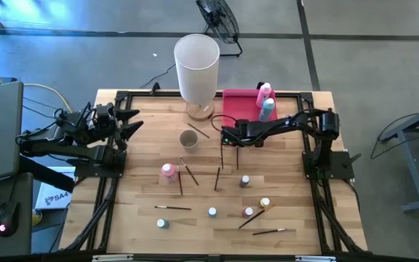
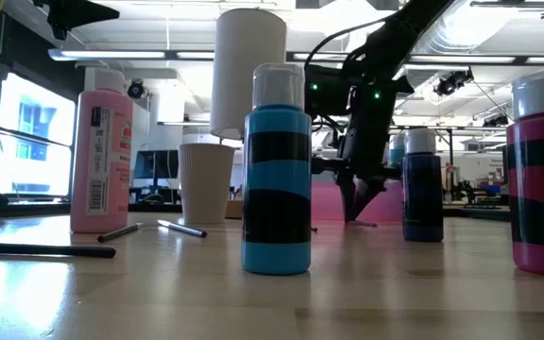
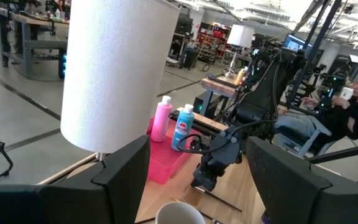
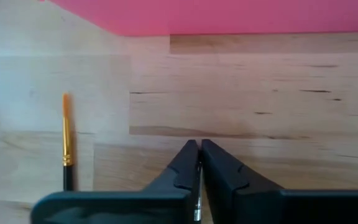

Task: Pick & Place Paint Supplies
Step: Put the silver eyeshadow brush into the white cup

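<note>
1. Right gripper [image 1: 224, 135] points down over the table's middle, just in front of the pink tray [image 1: 240, 102]. Its fingers [image 4: 185, 163] are clenched on a thin paintbrush [image 4: 196, 208]; only a sliver of metal shows between them in the right wrist view.
2. A second brush with an orange bristle tip [image 4: 66, 142] lies on the wood beside the closed fingers.
3. In the tray: a tall pink bottle [image 1: 265, 93] and a teal bottle [image 1: 268, 109], both upright.
4. Loose on the wooden table [image 1: 137, 204]: a pink bottle [image 1: 169, 171], a ribbed paper cup [image 1: 188, 139], several dark-handled brushes [image 1: 217, 178], and tiny bottles near the front edge, one with a yellow cap [image 1: 265, 202], one with a pink cap [image 1: 249, 212].
5. A tall white cylinder [image 1: 196, 67], smooth and matte, stands at the back edge beside the tray.
6. Left gripper [image 1: 133, 124] waits at the table's left edge, fingers spread apart.
7. A seated person [image 3: 353, 102] shows in the room beyond the table.
</note>
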`<action>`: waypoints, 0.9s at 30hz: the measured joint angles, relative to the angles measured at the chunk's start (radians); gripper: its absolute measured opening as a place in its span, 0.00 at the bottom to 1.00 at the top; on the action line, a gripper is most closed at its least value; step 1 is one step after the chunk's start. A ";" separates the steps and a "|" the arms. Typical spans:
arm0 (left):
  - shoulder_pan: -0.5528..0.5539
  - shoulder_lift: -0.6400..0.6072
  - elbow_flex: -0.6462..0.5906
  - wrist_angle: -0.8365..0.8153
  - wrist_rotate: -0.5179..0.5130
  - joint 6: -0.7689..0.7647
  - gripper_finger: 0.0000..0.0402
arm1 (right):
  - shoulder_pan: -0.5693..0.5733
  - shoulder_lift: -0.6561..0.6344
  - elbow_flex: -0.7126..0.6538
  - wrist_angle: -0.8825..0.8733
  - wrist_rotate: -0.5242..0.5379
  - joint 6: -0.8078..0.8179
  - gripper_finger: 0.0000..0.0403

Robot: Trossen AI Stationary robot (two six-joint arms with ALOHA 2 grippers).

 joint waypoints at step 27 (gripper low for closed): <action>0.000 0.000 0.000 0.000 0.000 0.000 0.65 | -0.001 -0.158 -0.003 0.030 -0.005 -0.147 0.01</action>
